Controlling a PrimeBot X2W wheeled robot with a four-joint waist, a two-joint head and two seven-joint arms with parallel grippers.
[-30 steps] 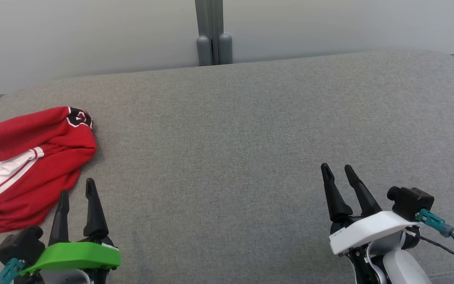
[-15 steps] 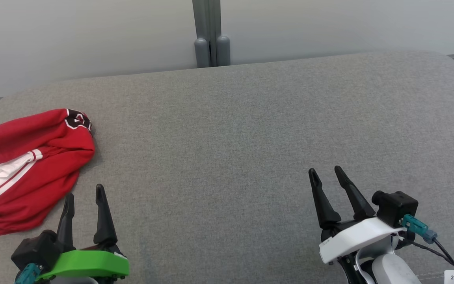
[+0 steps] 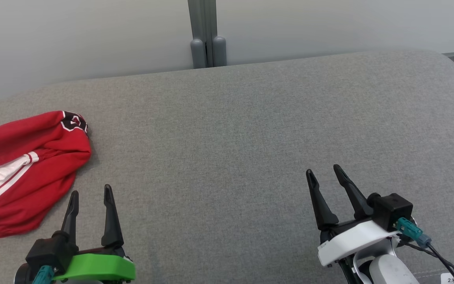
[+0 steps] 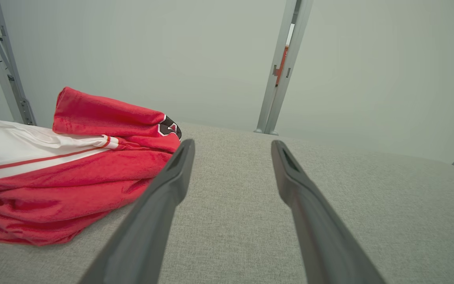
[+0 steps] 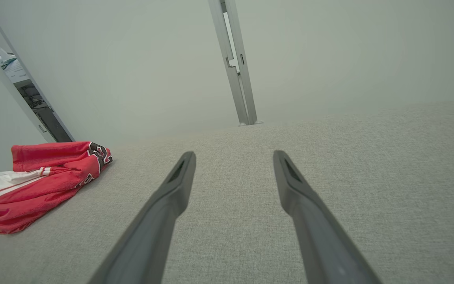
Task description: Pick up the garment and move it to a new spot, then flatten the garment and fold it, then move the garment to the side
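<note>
Grey padded surface, pale wall behind. Item: red-and-white garment, bunched at the surface's left edge, long axis slanting away from me. It lies ahead-left of my left end effector, near it; my right end effector is well apart. Both are spread wide and hold nothing.

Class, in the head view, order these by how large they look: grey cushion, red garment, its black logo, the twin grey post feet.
1. grey cushion
2. red garment
3. twin grey post feet
4. black logo
</note>
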